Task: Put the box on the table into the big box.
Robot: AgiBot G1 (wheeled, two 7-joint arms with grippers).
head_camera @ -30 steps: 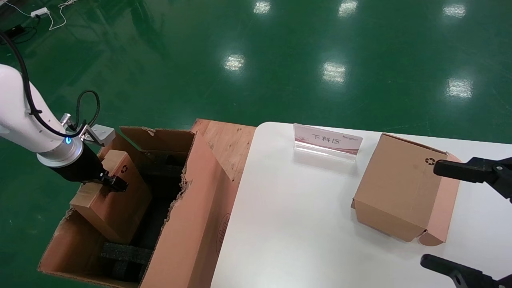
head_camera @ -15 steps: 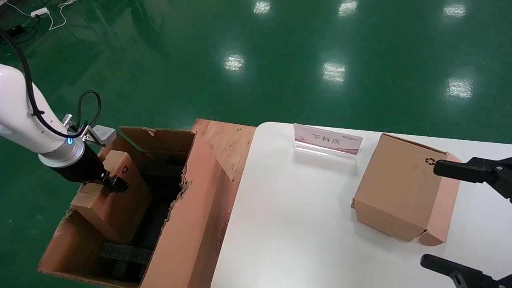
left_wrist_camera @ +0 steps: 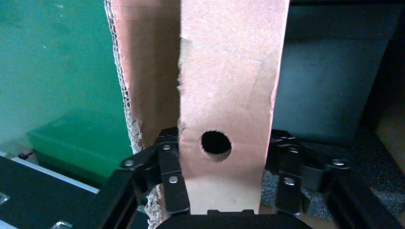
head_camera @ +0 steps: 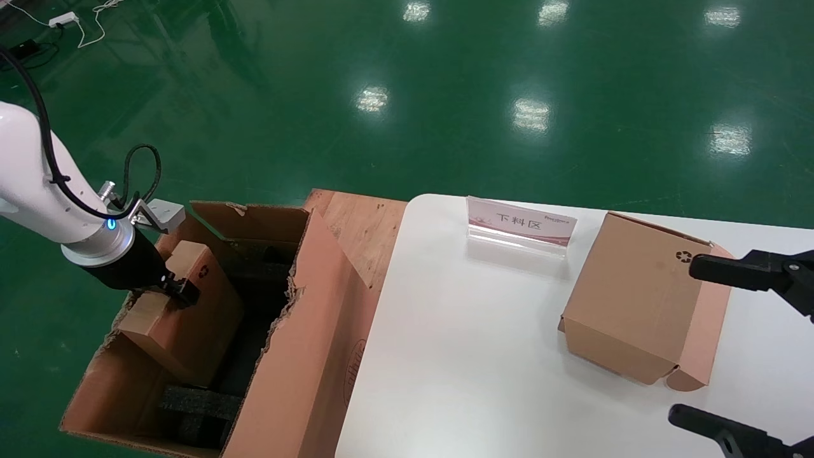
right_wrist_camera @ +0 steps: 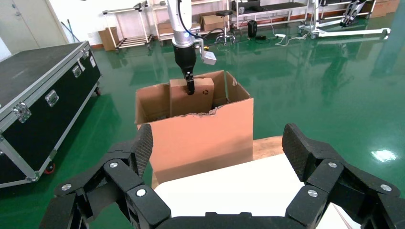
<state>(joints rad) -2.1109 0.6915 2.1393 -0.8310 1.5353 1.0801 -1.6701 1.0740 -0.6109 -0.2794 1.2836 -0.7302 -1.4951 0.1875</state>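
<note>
Over on the left, the left claw [head_camera: 180, 294] is down inside the big box [head_camera: 305, 343] with its fingers [left_wrist_camera: 173, 188] opening at the upper edge of the box [head_camera: 184, 318], one finger on each face of the thin panel. The box is tilted within the carton, its top still above the ragged rim and its lower end near the black foam insert [head_camera: 197, 404] on the floor of the carton. To my eye the risk is in letting go from here: already being let go and leaning, the box could tip against the torn left wall or wedge on the foam instead of lying down, and a corner might snag the frayed cardboard as the claw backs out. The loosening grip is also narrow for so wide a piece, so it could pivot if jolted. The box itself is plain brown cardboard, wide but thin, with a small black recycling mark near its upper right corner and a round punched hole in the edge between the fingers. To the right, on the white surface [head_camera: 470, 356], sit a clear sign stand [head_camera: 521, 226] and a chunkier carton [head_camera: 642, 299]. The right claw [head_camera: 731, 346] waits at the far right with its fingers spread wide and nothing in them.
</note>
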